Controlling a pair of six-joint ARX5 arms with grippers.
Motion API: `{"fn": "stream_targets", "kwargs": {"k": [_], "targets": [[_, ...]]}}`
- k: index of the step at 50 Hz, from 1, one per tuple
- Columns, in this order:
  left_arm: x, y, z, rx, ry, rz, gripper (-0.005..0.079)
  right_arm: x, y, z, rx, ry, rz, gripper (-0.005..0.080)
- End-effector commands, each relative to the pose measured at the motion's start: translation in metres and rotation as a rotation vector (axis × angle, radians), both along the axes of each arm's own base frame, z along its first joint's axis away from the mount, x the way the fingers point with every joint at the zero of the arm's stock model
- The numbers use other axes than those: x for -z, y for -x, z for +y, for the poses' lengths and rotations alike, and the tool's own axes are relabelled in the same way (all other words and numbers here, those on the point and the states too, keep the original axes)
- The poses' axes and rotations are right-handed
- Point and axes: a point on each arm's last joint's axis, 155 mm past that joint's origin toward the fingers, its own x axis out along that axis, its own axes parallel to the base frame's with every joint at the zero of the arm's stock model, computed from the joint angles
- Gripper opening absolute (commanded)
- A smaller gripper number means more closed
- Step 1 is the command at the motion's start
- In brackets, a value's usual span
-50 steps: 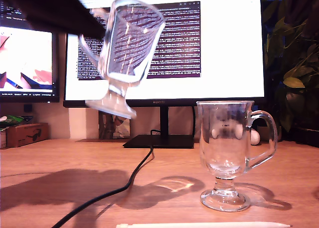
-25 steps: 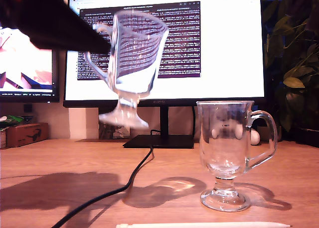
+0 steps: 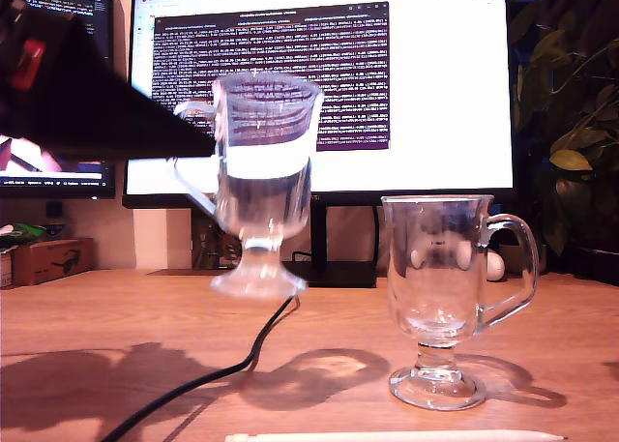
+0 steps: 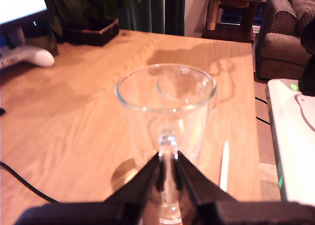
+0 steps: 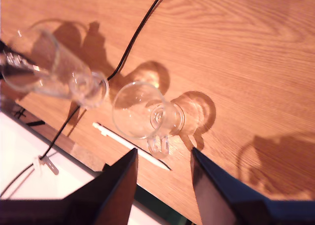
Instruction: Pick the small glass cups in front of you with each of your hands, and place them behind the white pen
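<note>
You're looking across a wooden table (image 3: 97, 316) with a big monitor (image 3: 319, 84) at the back and a black cable (image 3: 232, 369) running over the wood. At the exterior view's left, my first gripper (image 4: 167, 173) has its jaws pinched together on the loop handle of the first glass cup (image 3: 263, 181), which hangs upright in the air, its foot clear of the table. The second glass cup (image 3: 447, 302) stands upright on the table toward the exterior view's right, handle pointing to that view's right. My second gripper (image 5: 162, 171) hangs high above it with its jaws spread apart and nothing between them. The white pen (image 3: 397, 436) lies flat along the table's near edge, just in front of the standing cup.
</note>
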Motion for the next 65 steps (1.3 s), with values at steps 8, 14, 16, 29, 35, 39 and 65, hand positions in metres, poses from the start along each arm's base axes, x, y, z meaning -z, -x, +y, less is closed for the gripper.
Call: {"fn": "stream_targets", "kwargs": {"k": [8,14,16,29,35,39,65], "targets": [[-0.001,0.004,-0.010,0.035,0.023,-0.030,-0.0023,0.004,0.000,0.000,0.004,-0.002,0.006,0.0309],[0.008,0.001,-0.018,0.049,0.020,-0.029,-0.0023,0.004,0.000,0.000,0.007,-0.002,0.008,0.0309],[0.010,0.000,-0.021,0.051,0.021,-0.033,-0.0023,0.004,0.000,0.000,0.012,-0.005,0.011,0.0309],[0.022,-0.003,-0.035,0.063,0.019,-0.050,-0.0023,0.004,0.000,0.000,0.026,-0.010,0.020,0.0309],[0.032,-0.001,-0.040,0.077,0.014,-0.032,-0.0023,0.004,0.000,0.000,0.028,-0.012,0.020,0.0309],[0.037,-0.001,-0.043,0.081,0.009,-0.027,-0.0023,0.004,0.000,0.000,0.033,-0.014,0.023,0.0309],[0.069,0.001,-0.041,0.061,-0.073,0.052,-0.0023,0.004,0.000,0.000,0.043,-0.020,0.028,0.0309]]}}
